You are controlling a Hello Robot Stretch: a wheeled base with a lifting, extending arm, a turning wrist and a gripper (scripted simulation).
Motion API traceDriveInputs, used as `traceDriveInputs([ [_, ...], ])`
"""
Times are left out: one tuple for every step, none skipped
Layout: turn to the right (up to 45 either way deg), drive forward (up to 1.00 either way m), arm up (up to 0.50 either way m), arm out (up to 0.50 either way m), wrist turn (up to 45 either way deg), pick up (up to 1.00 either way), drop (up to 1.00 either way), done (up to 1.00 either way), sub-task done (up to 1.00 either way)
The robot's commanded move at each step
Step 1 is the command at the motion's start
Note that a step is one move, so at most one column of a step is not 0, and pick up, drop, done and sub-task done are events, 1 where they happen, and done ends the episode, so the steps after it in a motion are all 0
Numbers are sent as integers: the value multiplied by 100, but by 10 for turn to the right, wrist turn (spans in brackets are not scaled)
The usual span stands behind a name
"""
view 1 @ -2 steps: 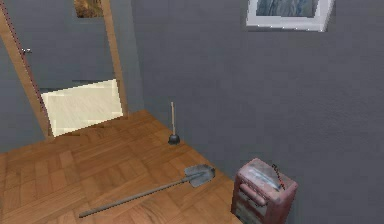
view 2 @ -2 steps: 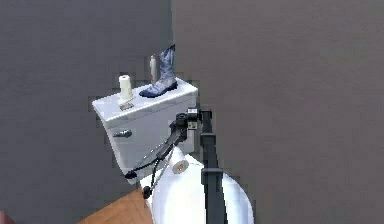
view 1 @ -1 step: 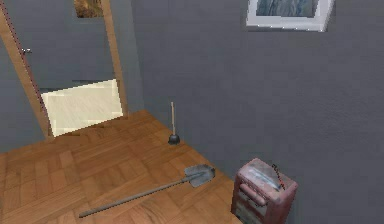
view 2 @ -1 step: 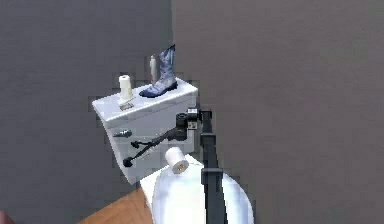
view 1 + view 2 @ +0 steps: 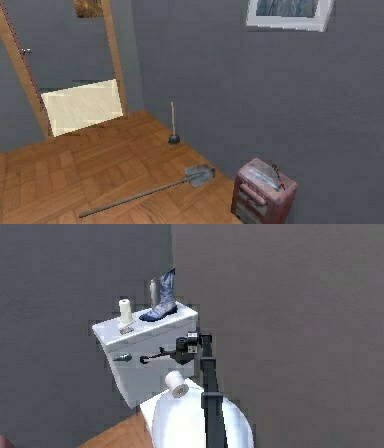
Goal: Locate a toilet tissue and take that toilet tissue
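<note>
Gripper (image 5: 150, 356) at toilet tank (image 5: 118, 342), tissue roll (image 5: 176, 385) (just below)

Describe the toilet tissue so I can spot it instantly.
Find the white toilet tank against the grey wall. In front of it, just left of the dark arm, is the toilet tissue: a short white roll, lower than the slim white cylinder and blue boot-shaped thing on the tank's lid.
</note>
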Motion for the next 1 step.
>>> traceDriveInputs([
  [0, 0, 0, 0, 240, 0, 0, 0, 0],
])
